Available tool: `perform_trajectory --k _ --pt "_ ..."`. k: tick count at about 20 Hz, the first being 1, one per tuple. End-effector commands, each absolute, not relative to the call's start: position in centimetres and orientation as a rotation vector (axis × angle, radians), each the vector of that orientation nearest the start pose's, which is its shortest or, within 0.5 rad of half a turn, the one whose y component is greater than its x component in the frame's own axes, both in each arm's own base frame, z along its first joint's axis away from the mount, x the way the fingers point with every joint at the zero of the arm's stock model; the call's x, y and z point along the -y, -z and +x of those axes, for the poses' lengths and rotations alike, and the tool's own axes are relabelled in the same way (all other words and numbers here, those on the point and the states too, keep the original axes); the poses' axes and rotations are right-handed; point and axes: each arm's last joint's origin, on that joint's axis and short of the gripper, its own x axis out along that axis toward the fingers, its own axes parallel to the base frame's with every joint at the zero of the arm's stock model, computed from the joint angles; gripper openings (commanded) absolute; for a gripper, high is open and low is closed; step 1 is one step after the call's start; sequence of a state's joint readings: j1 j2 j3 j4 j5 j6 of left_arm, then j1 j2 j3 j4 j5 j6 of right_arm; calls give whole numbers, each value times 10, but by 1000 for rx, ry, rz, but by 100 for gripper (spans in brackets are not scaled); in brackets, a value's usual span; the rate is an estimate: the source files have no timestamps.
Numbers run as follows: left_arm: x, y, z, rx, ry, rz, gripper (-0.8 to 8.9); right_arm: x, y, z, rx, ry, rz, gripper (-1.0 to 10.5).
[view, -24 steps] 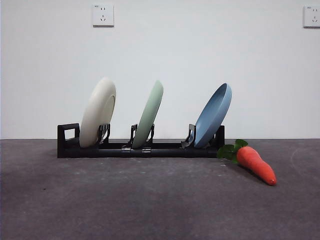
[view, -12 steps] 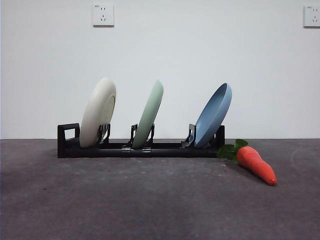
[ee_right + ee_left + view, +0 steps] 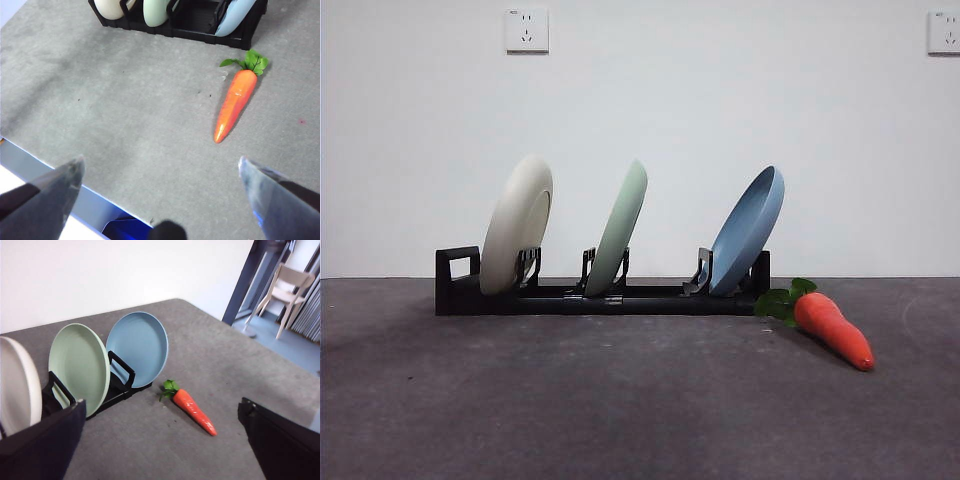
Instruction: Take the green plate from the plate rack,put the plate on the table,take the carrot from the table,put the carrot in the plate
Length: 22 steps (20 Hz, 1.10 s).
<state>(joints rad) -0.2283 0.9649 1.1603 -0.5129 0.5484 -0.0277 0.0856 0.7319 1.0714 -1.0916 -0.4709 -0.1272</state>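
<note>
Three plates stand tilted in the rack (image 3: pixel 600 298) across the middle of the front view — a cream plate (image 3: pixel 516 224) at left, the green plate (image 3: pixel 618 228) in the centre slot, a blue plate (image 3: pixel 748 231) at right. The carrot (image 3: pixel 830 329) lies on the table (image 3: pixel 620 400) at lower right, leaves just beside the rack's end. No arm enters this view. In the wrist views, the left gripper (image 3: pixel 160 440) and the right gripper (image 3: pixel 162 195) both hang spread wide with nothing between the jaws, well apart from every object.
</note>
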Motion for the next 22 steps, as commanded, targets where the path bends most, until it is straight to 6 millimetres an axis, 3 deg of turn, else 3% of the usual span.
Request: perform_trajectory --k 1,7,13,16,20,21,22 --pt "84 -392 208 -366 775 -55 660 -23 -355 105 -712 -578 26 692" --pt "159 -365 303 -380 751 -2 660 -23 -352 112 -739 -578 32 692" --pt "207 -309 387 -457 638 40 660 -23 -352 112 -741 -575 39 692" --pt "216 -281 407 -475 585 54 660 -23 -352 112 -741 -576 39 692" --pt "219 -259 416 -512 542 73 654 -23 -352 112 -741 -576 39 691" --pt "219 -257 416 -517 541 74 638 -23 -352 112 -741 -576 39 691" --pt "220 -255 417 -523 542 76 548 -23 -352 112 -741 -575 39 691"
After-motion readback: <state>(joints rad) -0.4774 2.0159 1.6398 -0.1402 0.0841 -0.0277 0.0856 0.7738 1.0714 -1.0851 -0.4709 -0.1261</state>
